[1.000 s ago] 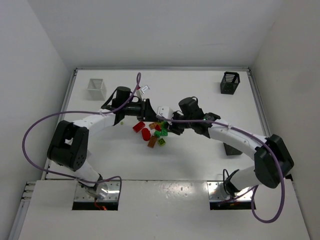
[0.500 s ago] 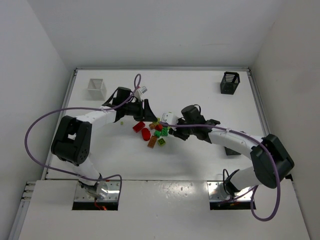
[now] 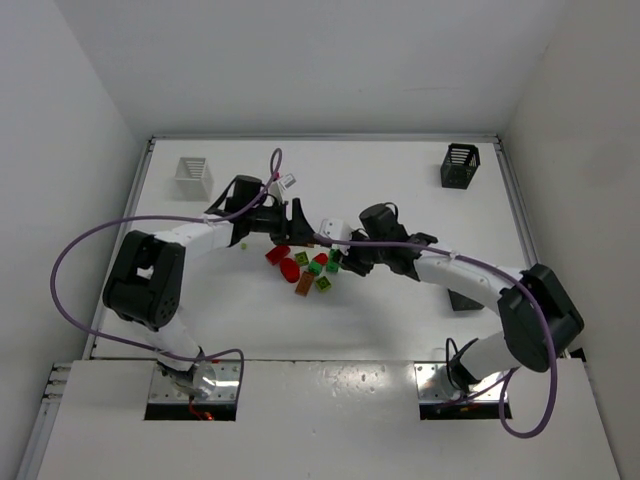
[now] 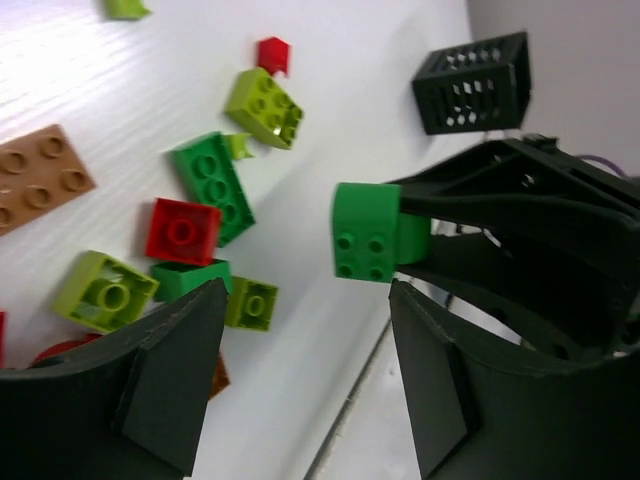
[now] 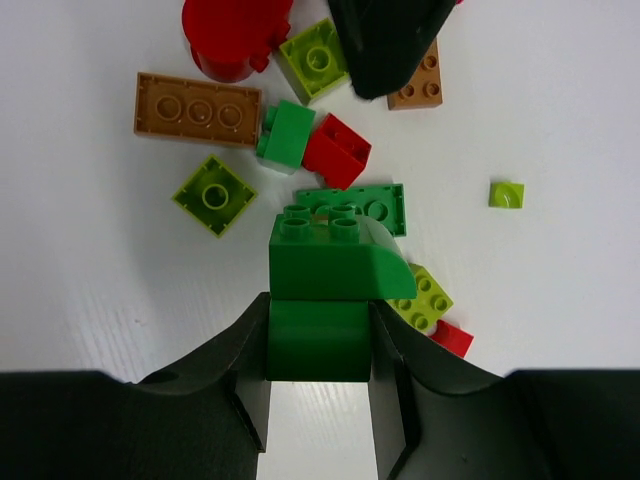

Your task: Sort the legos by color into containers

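A: Starting at the right gripper point(image 5: 320, 345). Holding anything?

B: Clamps a green curved-top brick point(image 5: 325, 262) between both fingers, studs pointing away from the wrist. Hangs above the pile of legos point(image 3: 305, 270).

A: And over at the left gripper point(image 4: 305, 330)?

B: Gapes wide, with nothing between the jaws. Faces that same green brick from close by, without touching it.

A: Moving outward, then. Below the held brick?

B: Looks down on a flat green plate point(image 5: 372, 205), a red brick point(image 5: 338, 152) and a yellow-green square point(image 5: 215, 195). Further off, finds a tan plate point(image 5: 198, 110) and a red rounded piece point(image 5: 235, 30). Lies loose on the white table point(image 3: 400, 200), midway between the two arms.

A: Out to the containers?

B: Shows a white basket point(image 3: 193, 173) at the far left corner and a black basket point(image 3: 459, 165) at the far right corner, both well apart from the pile. Shows a second black basket point(image 3: 465, 300) partly hidden behind the right forearm. Cannot tell from above whether any holds bricks.
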`<action>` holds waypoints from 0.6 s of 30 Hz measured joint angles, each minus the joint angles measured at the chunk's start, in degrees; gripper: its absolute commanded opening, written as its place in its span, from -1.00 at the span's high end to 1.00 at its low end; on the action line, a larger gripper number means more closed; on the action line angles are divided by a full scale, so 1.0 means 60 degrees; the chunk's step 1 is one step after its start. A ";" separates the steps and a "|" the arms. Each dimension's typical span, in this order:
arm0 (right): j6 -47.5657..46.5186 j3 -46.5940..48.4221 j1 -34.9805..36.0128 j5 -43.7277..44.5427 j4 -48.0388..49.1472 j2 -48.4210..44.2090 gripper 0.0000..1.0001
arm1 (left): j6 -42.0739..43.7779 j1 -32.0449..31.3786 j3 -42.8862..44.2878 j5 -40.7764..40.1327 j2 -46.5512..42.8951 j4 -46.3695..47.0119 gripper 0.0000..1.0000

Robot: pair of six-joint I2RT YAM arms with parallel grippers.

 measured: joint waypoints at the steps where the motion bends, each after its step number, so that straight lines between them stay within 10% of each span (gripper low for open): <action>1: 0.0022 0.0058 0.0007 -0.0044 0.0011 0.0051 1.00 | -0.0091 -0.0022 -0.0098 0.0197 -0.0033 0.0168 -0.45; 14: 0.0455 0.1133 0.0033 -0.0630 0.0124 0.0484 1.00 | -0.0561 -0.0663 -0.0299 0.1188 -0.0423 0.0816 -0.50; 18: 0.0586 0.1231 0.0022 -0.0696 0.0011 0.0488 1.00 | -0.0557 -0.0674 -0.0299 0.1158 -0.0426 0.0798 -0.19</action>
